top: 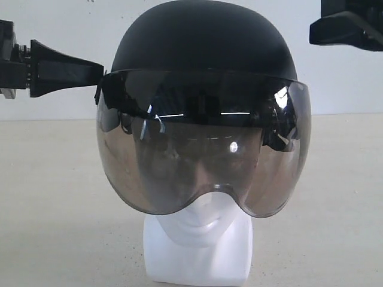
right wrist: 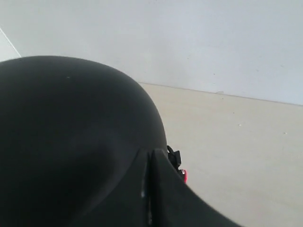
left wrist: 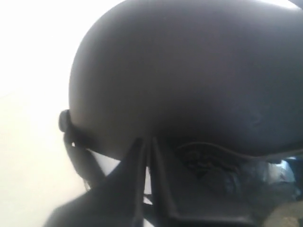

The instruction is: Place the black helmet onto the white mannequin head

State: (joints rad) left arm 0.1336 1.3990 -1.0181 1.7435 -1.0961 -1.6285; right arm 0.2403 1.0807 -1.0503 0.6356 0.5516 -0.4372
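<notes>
The black helmet [top: 203,42] sits on the white mannequin head [top: 197,254], level and facing the exterior camera. Its smoke-tinted visor [top: 203,155] covers the face down to the nose; mouth, chin, neck and base show below. My left gripper [top: 99,74] is shut, and its tips touch the helmet's side at the visor hinge. In the left wrist view those tips [left wrist: 147,141] meet the shell's [left wrist: 189,71] lower rim. My right gripper [top: 316,28] hangs shut, above and beside the helmet, apart from it. In the right wrist view its tips [right wrist: 149,153] lie over the shell [right wrist: 61,132].
The head stands on a pale beige tabletop [top: 48,209] with a plain white wall [top: 54,24] behind. A black strap buckle with a red tab [right wrist: 182,175] hangs at the helmet's rim in the right wrist view.
</notes>
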